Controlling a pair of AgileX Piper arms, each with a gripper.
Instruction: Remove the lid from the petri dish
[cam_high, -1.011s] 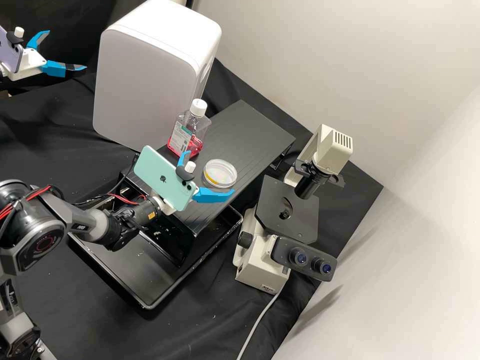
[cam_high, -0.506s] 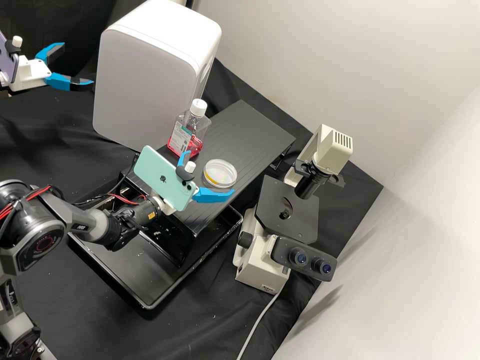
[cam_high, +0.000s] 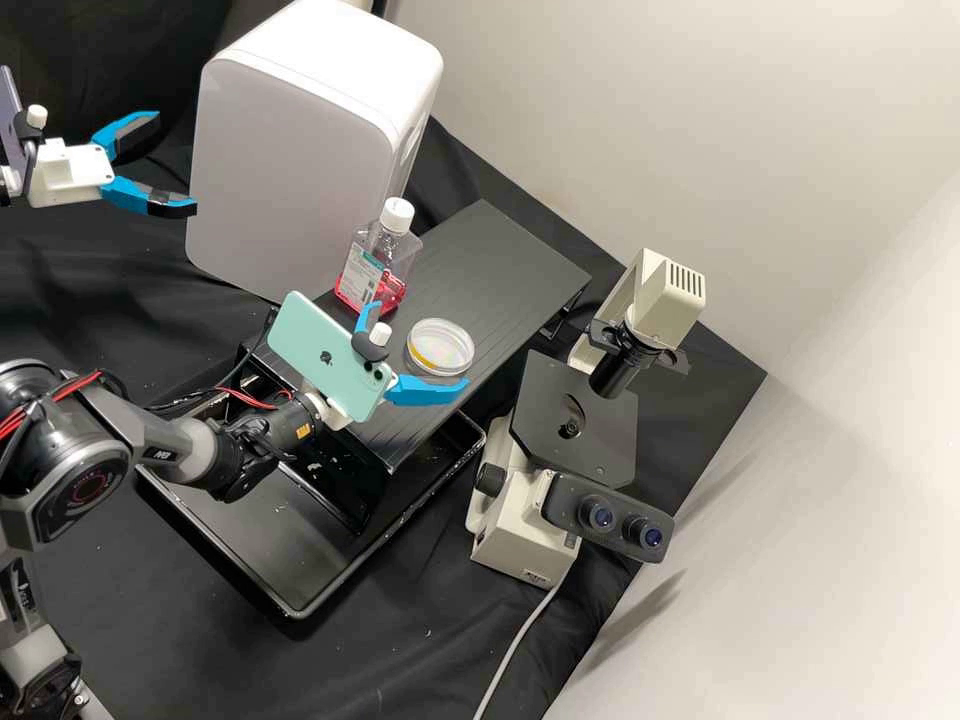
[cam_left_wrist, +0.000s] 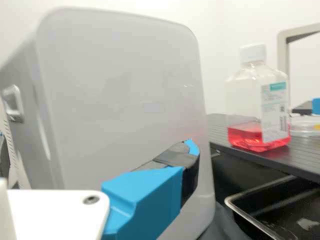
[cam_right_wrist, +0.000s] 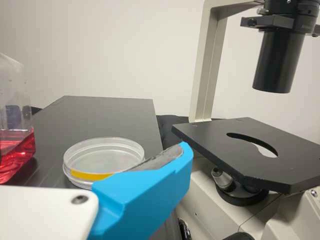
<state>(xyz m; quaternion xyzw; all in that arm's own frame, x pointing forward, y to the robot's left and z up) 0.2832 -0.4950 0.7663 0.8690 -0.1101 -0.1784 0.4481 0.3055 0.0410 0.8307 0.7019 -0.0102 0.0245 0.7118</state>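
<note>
Petri dish, lidded, beside bottle — right gripper gapes empty beside it; left gripper open, empty.

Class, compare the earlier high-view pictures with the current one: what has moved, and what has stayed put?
The left gripper, fingers open, has moved closer to the white box. Nothing was taken hold of or let go. The right gripper, open beside the petri dish, and the bottle stayed as they were.

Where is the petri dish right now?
In the high view the petri dish sits near the front edge of the black raised platform, between the bottle of pink liquid and the microscope.
</note>
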